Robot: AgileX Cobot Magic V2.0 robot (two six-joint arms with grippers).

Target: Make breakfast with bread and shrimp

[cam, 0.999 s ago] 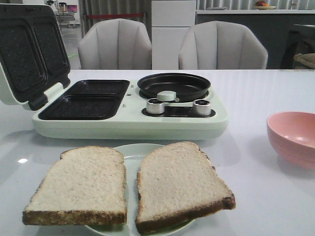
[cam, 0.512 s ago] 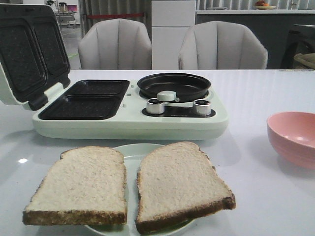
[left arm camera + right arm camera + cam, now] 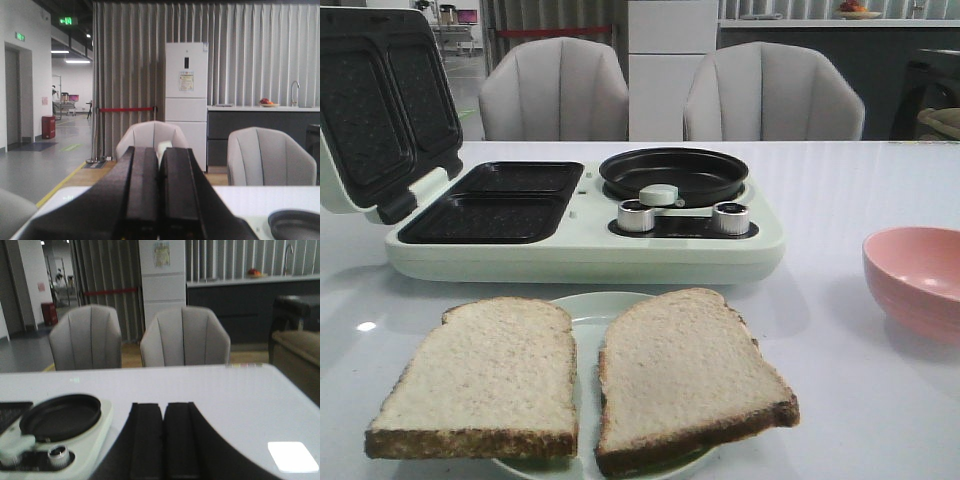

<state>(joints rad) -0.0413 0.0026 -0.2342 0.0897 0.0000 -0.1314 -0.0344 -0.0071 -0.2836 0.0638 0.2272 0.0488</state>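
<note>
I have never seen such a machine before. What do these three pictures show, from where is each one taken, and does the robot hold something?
This is a robot with two arms. The front picture looks forward over a white table. Near the camera, two slices of bread lie side by side on a pale plate. Behind them stands a light green breakfast maker with its lid open and a round black pan on it. A pink bowl stands at the right; I cannot see what is inside it.

The other two pictures come from cameras on the wrists. The dark bars at the bottom are the fingers of the left hand and the right hand. In both, the fingers are close together but not fully closed, and I cannot tell whether the robot holds something thin. No shrimp is visible.
</note>
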